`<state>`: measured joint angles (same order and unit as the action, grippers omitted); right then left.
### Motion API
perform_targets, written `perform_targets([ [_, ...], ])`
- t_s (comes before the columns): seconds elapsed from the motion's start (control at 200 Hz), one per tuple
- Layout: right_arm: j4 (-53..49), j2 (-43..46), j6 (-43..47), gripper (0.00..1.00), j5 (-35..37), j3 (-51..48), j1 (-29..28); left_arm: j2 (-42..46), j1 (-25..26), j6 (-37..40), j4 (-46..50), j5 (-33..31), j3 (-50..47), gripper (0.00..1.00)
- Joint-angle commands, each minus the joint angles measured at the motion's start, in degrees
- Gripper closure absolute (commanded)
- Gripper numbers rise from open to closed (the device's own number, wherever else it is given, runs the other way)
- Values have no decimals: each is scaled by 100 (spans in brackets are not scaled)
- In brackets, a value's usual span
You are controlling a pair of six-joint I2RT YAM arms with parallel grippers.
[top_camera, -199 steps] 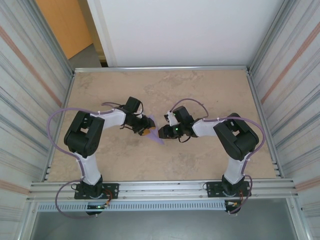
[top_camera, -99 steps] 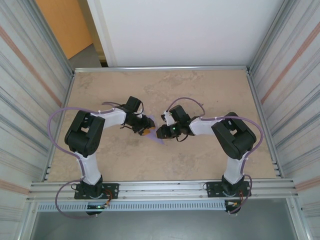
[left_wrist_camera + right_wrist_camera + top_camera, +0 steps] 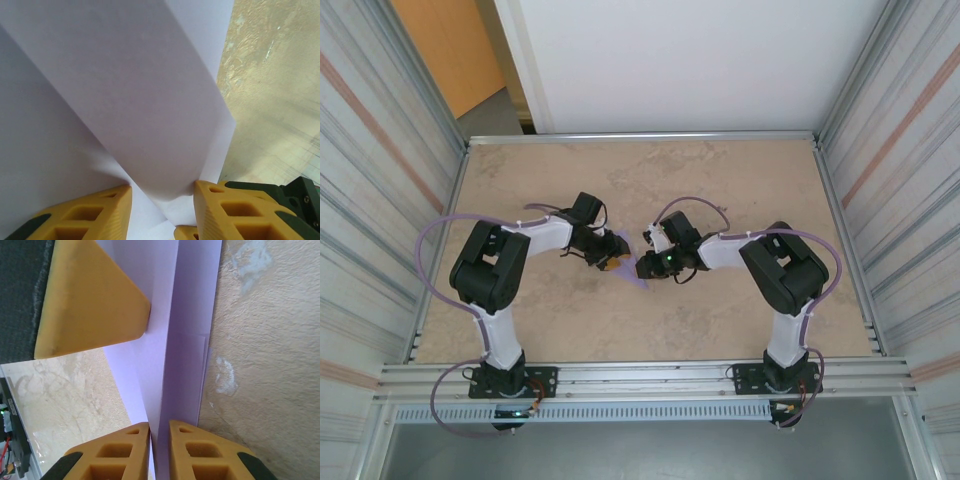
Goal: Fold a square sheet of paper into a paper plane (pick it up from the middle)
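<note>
The right gripper (image 3: pixel 159 427) has its 2 yellow fingers drawn almost together, with only a sliver of gap, and that gap is taken up by an upright fold of the paper plane (image 3: pixel 185 315), so the gripper pinches the lilac paper along its ridge. The left gripper (image 3: pixel 162 192) stands with its 2 ribbed yellow fingers (image 3: pixel 235 210) a moderate way apart. A folded band of the lilac paper narrows down into the space between them but is not pinched by them, so this gripper does not have hold of the paper. In the right wrist view, 1 smooth yellow finger of the left gripper presses its tip flat against the left side of the paper, a little farther along the same fold from the right gripper's pinch. From above, the 2 grippers meet nose to nose near the middle of the table (image 3: pixel 720 180), the left one coming in from the left and the right one from the right. The paper is a small pointed lilac shape between them, its tip poking out toward the near side. The marbled beige table surface lies just beside the paper's right edge.
</note>
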<state>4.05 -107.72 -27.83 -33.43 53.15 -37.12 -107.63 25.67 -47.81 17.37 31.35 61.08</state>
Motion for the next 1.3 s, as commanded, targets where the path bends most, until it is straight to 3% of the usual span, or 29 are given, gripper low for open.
perform_targets([
  [0.0, -137, -203, 52, 84, -142, -85, 12, -349, 76, 109, 742, -519, -180, 61],
  [0.421, -277, -406, 73, 85, -236, -49, 72, 322, -52, 584, 1014, -59, 699, 59],
  [0.596, -344, -460, 46, 84, -198, -15, 94, 865, -250, 764, 513, 131, 467, 58],
  [0.817, -405, -521, 37, 84, -214, 81, 108, 767, -263, 365, -813, 783, -207, 73],
  [0.952, -432, -524, 35, 84, -217, 91, 118, 675, -305, 211, -1385, 860, -481, 82],
  [1.298, -432, -552, 2, 84, -229, 109, 137, 826, -409, 220, -2198, 933, -1084, 85],
])
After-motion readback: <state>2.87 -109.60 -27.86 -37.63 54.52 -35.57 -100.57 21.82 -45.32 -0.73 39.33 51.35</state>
